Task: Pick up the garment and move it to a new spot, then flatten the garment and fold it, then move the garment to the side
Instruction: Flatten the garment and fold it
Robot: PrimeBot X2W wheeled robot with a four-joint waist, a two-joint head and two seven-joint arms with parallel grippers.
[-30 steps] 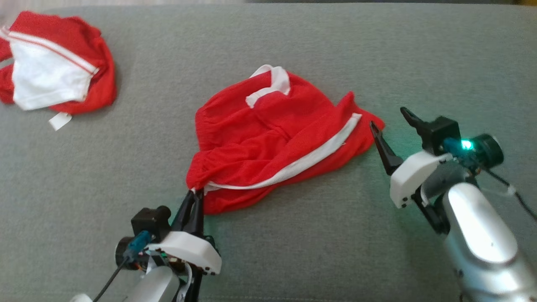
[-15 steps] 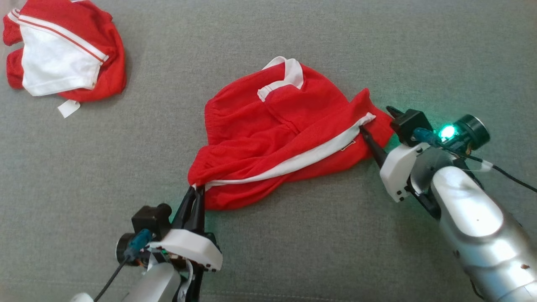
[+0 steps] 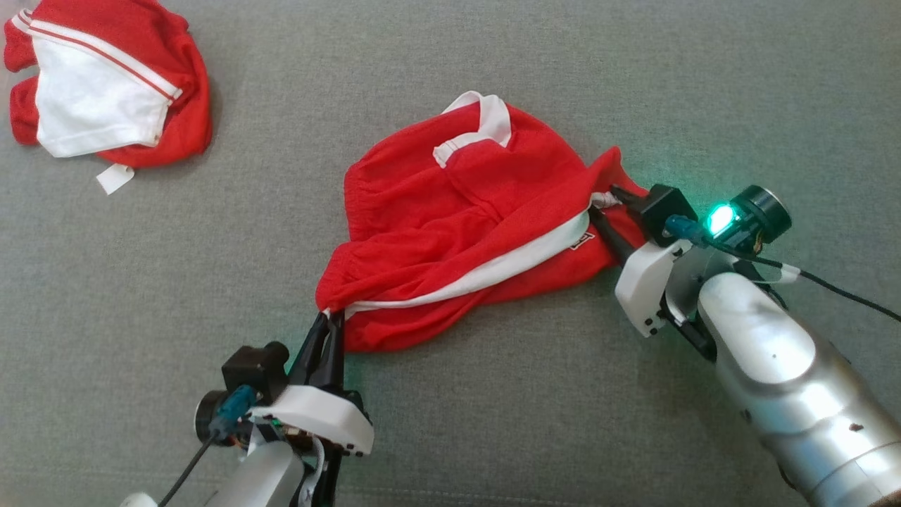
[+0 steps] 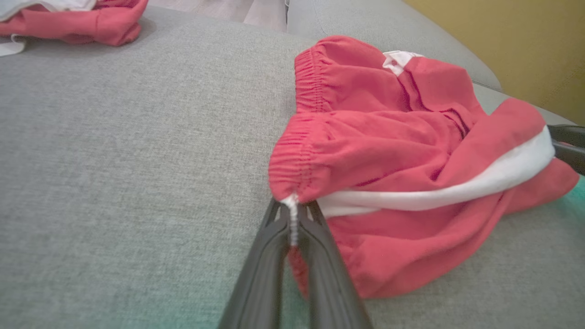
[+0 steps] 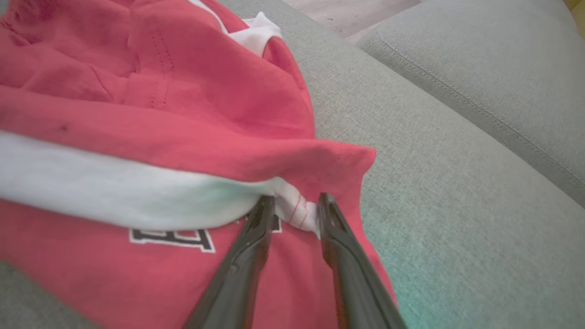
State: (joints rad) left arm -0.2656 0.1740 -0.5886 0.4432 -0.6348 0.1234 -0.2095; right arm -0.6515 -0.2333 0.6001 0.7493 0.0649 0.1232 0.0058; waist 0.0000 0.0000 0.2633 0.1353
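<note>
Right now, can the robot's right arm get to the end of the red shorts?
Probably yes. The right gripper straddles the end of the white stripe on the red shorts, one finger on each side, and nothing stands in the way. Whether it has pinched the cloth, I can't tell.

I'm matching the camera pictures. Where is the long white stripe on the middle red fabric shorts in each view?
Head view: the long white stripe on the red fabric shorts crosses the centre, rising rightward.
Left wrist view: stripe right of centre, rising toward the right edge.
Right wrist view: stripe across the left half, mid-height.
Shared landmark: the right gripper, its dark fingers flanking the stripe's end.
</note>
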